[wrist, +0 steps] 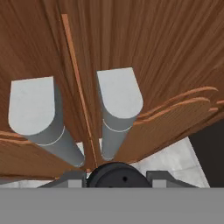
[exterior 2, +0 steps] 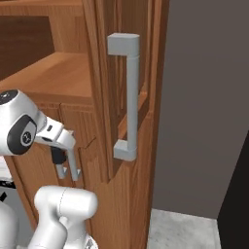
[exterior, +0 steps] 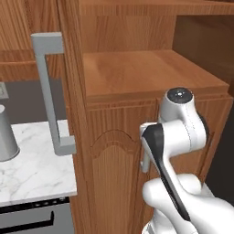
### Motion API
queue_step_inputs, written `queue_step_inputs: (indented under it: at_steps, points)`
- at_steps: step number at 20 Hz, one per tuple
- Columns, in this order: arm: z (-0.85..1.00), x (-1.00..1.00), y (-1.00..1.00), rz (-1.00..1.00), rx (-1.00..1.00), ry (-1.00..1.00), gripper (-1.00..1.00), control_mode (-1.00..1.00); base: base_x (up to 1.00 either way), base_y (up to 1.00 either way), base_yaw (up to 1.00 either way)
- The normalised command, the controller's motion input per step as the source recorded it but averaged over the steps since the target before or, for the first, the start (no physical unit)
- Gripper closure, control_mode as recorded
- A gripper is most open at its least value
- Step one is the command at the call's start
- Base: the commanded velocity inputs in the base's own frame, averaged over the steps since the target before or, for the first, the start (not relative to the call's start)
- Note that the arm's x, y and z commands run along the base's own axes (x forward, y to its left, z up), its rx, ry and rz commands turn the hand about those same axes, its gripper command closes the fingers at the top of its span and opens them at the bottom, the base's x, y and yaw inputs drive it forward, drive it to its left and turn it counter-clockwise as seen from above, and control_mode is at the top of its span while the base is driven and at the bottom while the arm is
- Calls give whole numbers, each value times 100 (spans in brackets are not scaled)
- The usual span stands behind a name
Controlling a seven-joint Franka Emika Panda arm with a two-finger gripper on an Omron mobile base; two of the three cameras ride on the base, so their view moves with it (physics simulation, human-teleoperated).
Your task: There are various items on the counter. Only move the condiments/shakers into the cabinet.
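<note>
The cabinet stands open, its wooden shelf (exterior: pixel 137 68) bare and its tall door with the long grey bar handle (exterior: pixel 50 91) swung out to the left. My gripper (wrist: pixel 114 175) points down along the low doors under that shelf. It is open and holds nothing. In the right base view the gripper (exterior 2: pixel 58 160) hangs just in front of the low doors. The white arm hides the gripper in the left base view.
Paired short grey handles (wrist: pixel 118 109) of the low doors lie right ahead of the hand. A tall grey canister (exterior: pixel 5 137) stands on the marble counter (exterior: pixel 36 169) at the left. The right door's bar handle (exterior 2: pixel 129 97) juts out beside a grey wall.
</note>
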Motion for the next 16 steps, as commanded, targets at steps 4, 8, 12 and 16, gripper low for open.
queue_step_inputs:
  at_steps: [4, 8, 12, 16]
  points:
    - [0, 0, 0, 0, 0, 0, 100, 100, -1, -29, 0]
    - [62, -100, -33, 0, 5, -33, 100, -100, 0, 0, 0]
    - [89, -58, -31, 0, 3, -35, 100, -100, 0, 0, 0]
    - [100, 0, -31, 0, 2, -36, 100, -100, 0, 0, 0]
